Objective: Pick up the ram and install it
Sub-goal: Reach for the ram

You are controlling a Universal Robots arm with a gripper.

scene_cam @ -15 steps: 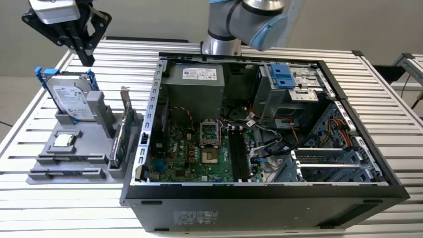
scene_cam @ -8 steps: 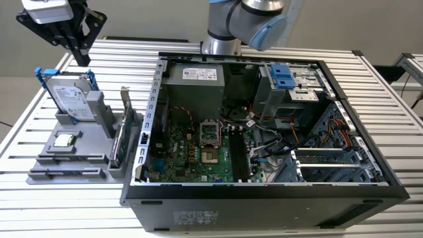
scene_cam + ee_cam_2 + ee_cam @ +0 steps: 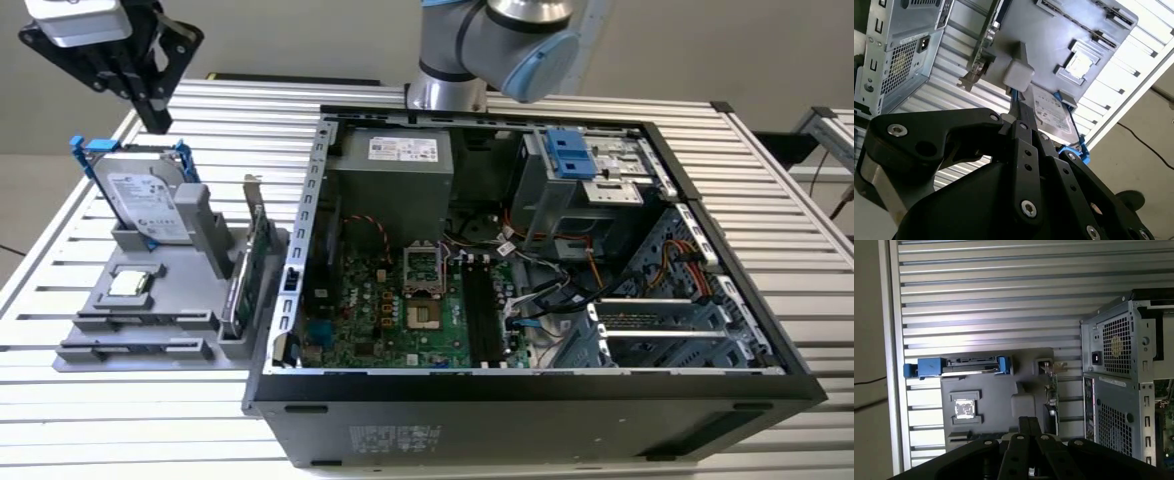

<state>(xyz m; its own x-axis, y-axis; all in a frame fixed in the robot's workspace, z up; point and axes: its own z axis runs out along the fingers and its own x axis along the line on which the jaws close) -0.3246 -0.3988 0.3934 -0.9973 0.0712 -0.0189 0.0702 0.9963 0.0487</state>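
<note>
Fingers [image 3: 1024, 426] of the gripper [image 3: 158, 122] are pressed together on nothing I can see, hanging over the hard drive [image 3: 134, 195] in the grey parts holder [image 3: 94, 298], at ten o'clock from the open computer case [image 3: 534, 420] in the exterior view; where the ram sits cannot be told.

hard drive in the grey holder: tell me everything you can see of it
The hard drive is a boxy silver metal unit with a pale label on its broad face and blue plastic rails clipped along two opposite sides. It stands upright on edge, leaning slightly, slotted into the grey holder on the slatted table at the exterior view's left, apart from the open computer case. Only the holder touches it. The gripper hangs above the holder, clear of the drive.
</note>
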